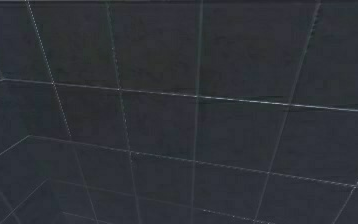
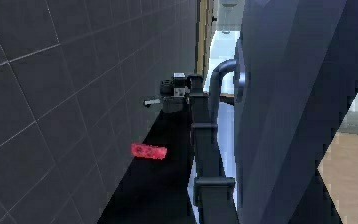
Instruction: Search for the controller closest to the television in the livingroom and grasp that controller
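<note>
In the arm side view, a small red-pink oblong lies flat on the dark floor, close to the foot of the dark tiled wall that takes up the 9 o'clock side. It is thin and slightly tilted, with faint darker specks on top. At this size we cannot say whether it is the controller. The arm rises from the bottom edge at about 4 o'clock of the oblong. The gripper sits at its far end, roughly 12 o'clock from the oblong and apart from it. We see only bare wall behind the gripper's far end, so it holds nothing, and we cannot tell how the fingers are set. A large blue-grey slab fills the 3 o'clock side and is cut off by the top and right edges. A curved grey bar beside it is hard to make out. A bright opening shows at 12 o'clock and a strip of pale wood floor at 4 o'clock. In the forward view we face dark tiles crossed by thin pale lines.
</note>
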Motion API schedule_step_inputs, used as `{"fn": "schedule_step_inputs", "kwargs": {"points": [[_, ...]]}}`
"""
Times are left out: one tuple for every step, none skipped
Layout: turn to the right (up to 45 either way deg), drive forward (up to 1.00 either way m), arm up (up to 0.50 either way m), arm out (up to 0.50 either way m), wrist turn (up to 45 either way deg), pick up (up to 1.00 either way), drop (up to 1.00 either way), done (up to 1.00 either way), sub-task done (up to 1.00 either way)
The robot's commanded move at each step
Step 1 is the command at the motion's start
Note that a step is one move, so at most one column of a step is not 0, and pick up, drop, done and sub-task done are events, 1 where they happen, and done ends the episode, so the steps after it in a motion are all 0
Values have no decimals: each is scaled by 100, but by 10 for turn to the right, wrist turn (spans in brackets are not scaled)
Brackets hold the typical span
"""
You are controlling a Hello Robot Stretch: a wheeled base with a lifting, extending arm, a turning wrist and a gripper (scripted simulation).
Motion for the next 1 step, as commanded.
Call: {"fn": "schedule_step_inputs", "kwargs": {"points": [[0, 0, -30, 0, 0, 0, 0, 0, 0]]}}
